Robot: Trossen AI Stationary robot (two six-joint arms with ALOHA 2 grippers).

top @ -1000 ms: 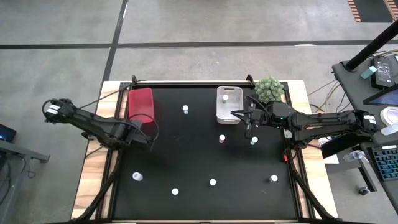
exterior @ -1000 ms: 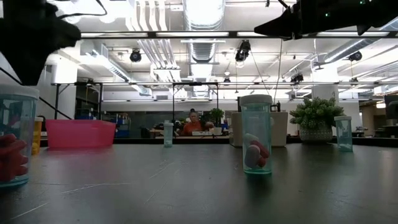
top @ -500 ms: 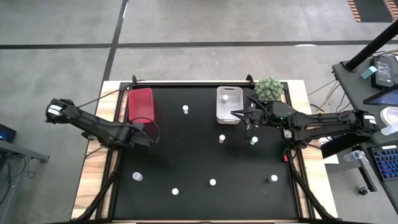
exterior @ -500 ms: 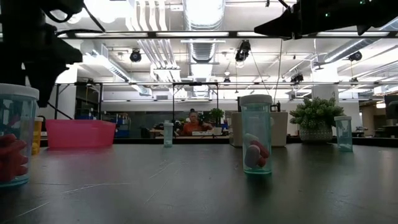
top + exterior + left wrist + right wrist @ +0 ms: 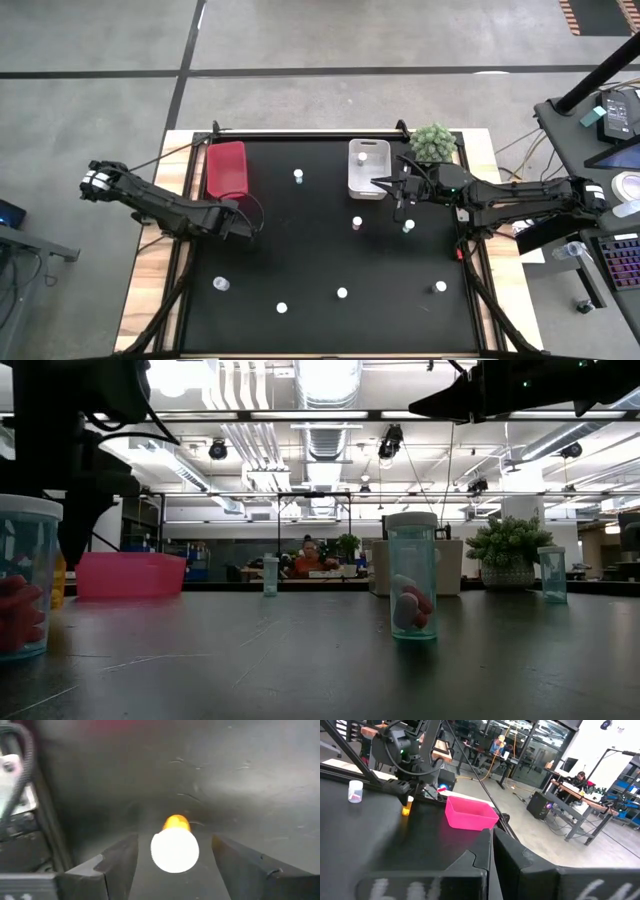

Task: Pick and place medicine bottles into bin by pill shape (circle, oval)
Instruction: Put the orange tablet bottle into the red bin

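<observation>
An orange medicine bottle [image 5: 175, 822] with a white cap stands on the black table between the open fingers of my left gripper [image 5: 175, 865], which touch nothing. That gripper [image 5: 247, 227] sits just in front of the pink bin [image 5: 226, 168]. My right gripper [image 5: 380, 184] hangs shut and empty beside the white bin [image 5: 367, 183], which has one bottle [image 5: 363, 156] inside. Other bottles stand loose: one [image 5: 298, 177] between the bins, two [image 5: 357, 222] [image 5: 408, 227] under the right arm, and several along the front [image 5: 282, 308]. In the low view the orange bottle [image 5: 59, 580] peeks out beside a near clear bottle [image 5: 22, 585].
A green spiky plant ball [image 5: 435, 142] sits at the back right corner. Metal frame rails [image 5: 178, 262] run along the table's left and right edges. A person [image 5: 310, 557] sits far off in the room behind. Bare black table [image 5: 300, 250] lies between the two arms.
My left arm has come down and shifted slightly right, and its fingers have opened around the orange bottle. The right arm has not moved.
</observation>
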